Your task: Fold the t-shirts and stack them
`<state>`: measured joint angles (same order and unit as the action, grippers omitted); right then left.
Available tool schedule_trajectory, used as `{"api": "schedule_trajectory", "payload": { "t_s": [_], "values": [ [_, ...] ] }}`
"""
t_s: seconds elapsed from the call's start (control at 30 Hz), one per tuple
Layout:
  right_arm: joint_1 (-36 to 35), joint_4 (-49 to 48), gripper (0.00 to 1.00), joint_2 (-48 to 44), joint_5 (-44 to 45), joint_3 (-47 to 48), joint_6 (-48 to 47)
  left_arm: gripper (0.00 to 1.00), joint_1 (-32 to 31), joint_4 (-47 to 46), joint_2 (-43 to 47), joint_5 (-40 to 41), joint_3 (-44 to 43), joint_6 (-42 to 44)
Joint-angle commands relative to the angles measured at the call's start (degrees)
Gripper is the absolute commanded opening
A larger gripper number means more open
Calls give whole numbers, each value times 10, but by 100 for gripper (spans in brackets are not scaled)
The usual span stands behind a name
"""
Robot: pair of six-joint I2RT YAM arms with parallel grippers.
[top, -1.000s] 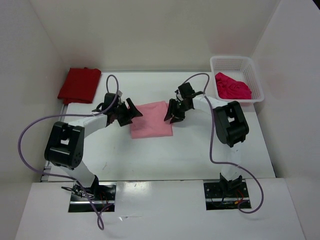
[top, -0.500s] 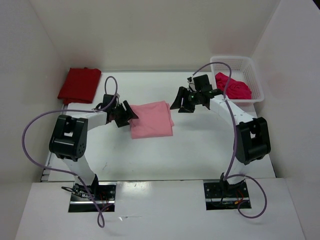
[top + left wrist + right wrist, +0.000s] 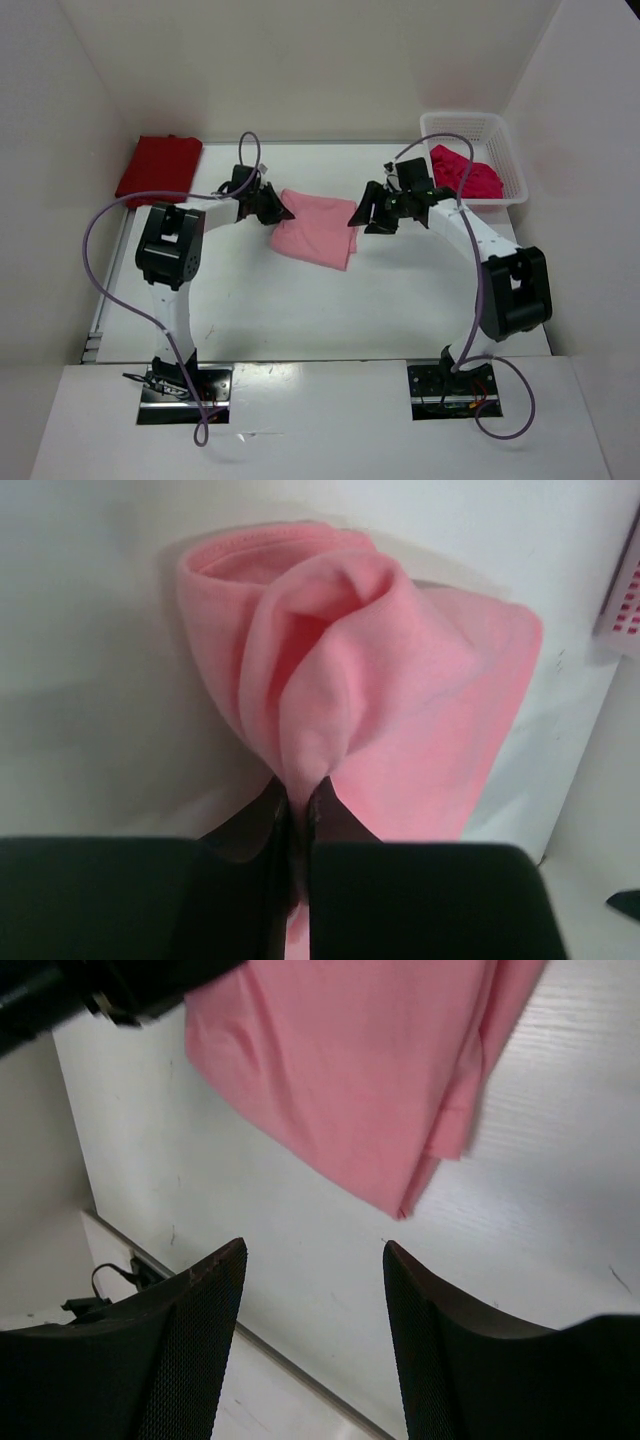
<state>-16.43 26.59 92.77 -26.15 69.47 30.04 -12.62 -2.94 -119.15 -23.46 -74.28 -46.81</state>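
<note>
Bright diffuse overhead light, soft shadow beside pink t-shirt, left tool blurred up close.

The light pink shirt is plain, its hem stitched in the same pink. The dark red shirt is plain too. The crimson-pink shirt shows bright against the white mesh basket. The desk is white. The left tool and right tool are black, the arms white with black joints, the cables purple.
</note>
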Motion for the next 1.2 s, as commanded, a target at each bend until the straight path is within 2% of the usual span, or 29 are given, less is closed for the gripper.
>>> {"api": "schedule_trajectory", "payload": {
  "t_s": [0.0,0.13,0.27,0.33,0.37,0.47,0.5,0.53,0.57,0.6,0.63,0.67,0.73,0.77,0.87,0.97,1.0,1.07,1.1,1.17],
  "values": [
    [17,7,63,-72,6,-35,3,1,8,28,1,11,-118,3],
    [28,7,63,-91,0,-75,3,0,47,55,-6,-3,-231,-12],
    [28,7,63,-91,-11,-75,3,2,122,94,-6,3,-331,-7],
    [28,7,63,-85,-17,-69,3,2,158,94,14,3,-341,-12],
    [28,7,63,-78,-17,-69,-4,2,195,77,22,10,-341,-30],
    [28,7,63,-72,-29,-58,-9,8,256,35,66,50,-273,-59],
    [28,7,63,-66,-37,-58,-10,15,296,2,94,67,-198,-86],
    [28,7,63,-66,-46,-58,-10,46,315,-22,109,83,-149,-105],
    [28,1,63,-66,-51,-58,-10,64,332,-76,122,103,-97,-124],
    [28,1,63,-60,-57,-58,-10,77,358,-90,141,103,-13,-164],
    [28,1,64,-55,-57,-58,-10,100,367,-90,141,98,13,-173],
    [28,1,64,-55,-57,-58,-15,100,373,-90,141,67,34,-173],
    [28,1,65,-55,-57,-58,-15,100,373,-90,159,61,75,-173],
    [28,1,65,-55,-57,-58,-15,100,373,-105,188,55,136,-173],
    [28,1,65,-50,-57,-63,-15,100,373,-95,257,63,220,-187],
    [28,-16,68,-44,-57,-77,0,100,368,-53,323,74,247,-150],
    [28,-25,70,-44,-62,-83,8,100,363,-43,341,74,262,-142],
    [10,-32,82,-44,-55,-90,17,100,343,-29,397,81,278,-117],
    [-12,-40,91,-44,-43,-90,24,100,330,-12,413,81,284,-96],
    [-41,-52,94,-44,-29,-102,40,100,275,12,444,74,284,-71]
  ]
}}
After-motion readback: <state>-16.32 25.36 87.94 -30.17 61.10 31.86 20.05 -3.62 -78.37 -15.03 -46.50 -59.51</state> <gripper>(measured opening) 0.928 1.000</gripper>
